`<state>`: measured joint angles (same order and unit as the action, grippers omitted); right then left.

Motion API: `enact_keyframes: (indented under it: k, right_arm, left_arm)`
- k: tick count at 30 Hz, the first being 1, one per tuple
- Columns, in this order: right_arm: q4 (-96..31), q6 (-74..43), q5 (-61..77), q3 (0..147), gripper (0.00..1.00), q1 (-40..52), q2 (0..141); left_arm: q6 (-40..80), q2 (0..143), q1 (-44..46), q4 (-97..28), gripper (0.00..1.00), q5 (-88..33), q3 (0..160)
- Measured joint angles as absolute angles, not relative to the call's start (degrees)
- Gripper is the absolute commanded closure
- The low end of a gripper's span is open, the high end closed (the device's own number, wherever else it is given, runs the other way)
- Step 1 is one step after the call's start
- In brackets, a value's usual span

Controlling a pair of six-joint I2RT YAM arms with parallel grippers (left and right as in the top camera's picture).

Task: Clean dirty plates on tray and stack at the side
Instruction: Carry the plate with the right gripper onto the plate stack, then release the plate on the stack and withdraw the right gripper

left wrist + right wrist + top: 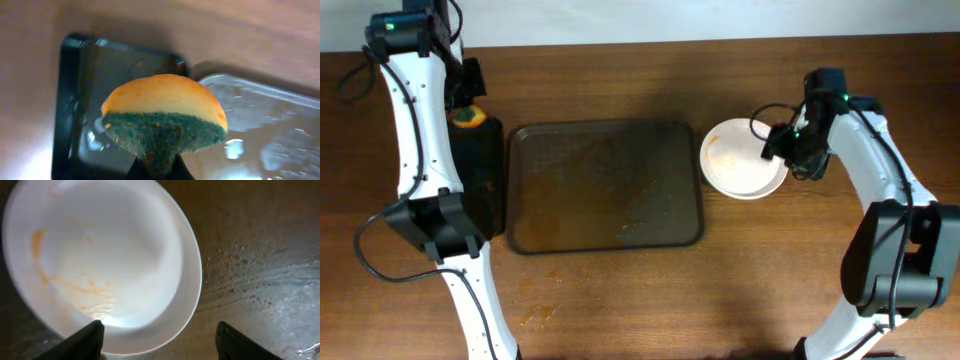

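Showing sponge point(165, 125) green underside: left wrist | plates point(100, 265) orange-streaked: right wrist

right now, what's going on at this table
The left jaws are shut on an orange-and-green sponge, held over the narrow black tray. The right jaws stand open at the edge of the round white plates, which seem to be stacked on the wooden table just right of the large brown tray. The top plate shows faint orange streaks. No plate is on the brown tray, only smears.
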<state>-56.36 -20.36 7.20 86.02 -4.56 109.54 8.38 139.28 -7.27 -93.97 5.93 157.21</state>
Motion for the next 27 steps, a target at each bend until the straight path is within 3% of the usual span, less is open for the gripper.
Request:
enact_keyframes:
  k: [6, 7, 8, 9, 19, 25, 27]
  right_arm:
    - [-58.39, -19.29, 7.57, 91.79, 0.24, -1.89, 108.29]
    - [-58.26, -19.00, 7.62, 91.81, 0.23, -1.65, 108.29]
    - [-58.30, -18.72, 7.62, 91.81, 0.24, -1.43, 108.29]
    - [-58.41, -18.46, 7.64, 91.81, 0.24, -1.39, 108.27]
    - [-56.38, -17.12, 8.12, 91.83, 0.16, 5.80, 108.27]
    - [-57.84, -16.36, 10.26, 91.85, 0.48, 12.86, 108.40]
    - [-60.82, -16.40, 10.61, 91.96, 0.50, 15.55, 109.95]
  left_arm:
    - [16.62, 139.33, -8.51, -88.36, 0.99, 12.12, 134.85]
    - [17.82, 139.33, -8.86, -85.78, 0.95, 12.51, 131.68]
    - [18.68, 139.33, -9.52, -82.85, 0.17, 12.71, 128.42]
    - [19.18, 139.33, -10.11, -81.30, 0.02, 12.73, 126.65]
    - [11.05, 139.33, -10.98, -79.02, 0.01, 2.07, 129.82]
    - [7.01, 139.39, -3.05, -77.08, 0.01, -0.80, 143.26]
    - [6.63, 139.39, -0.67, -76.40, 0.01, -1.39, 143.26]
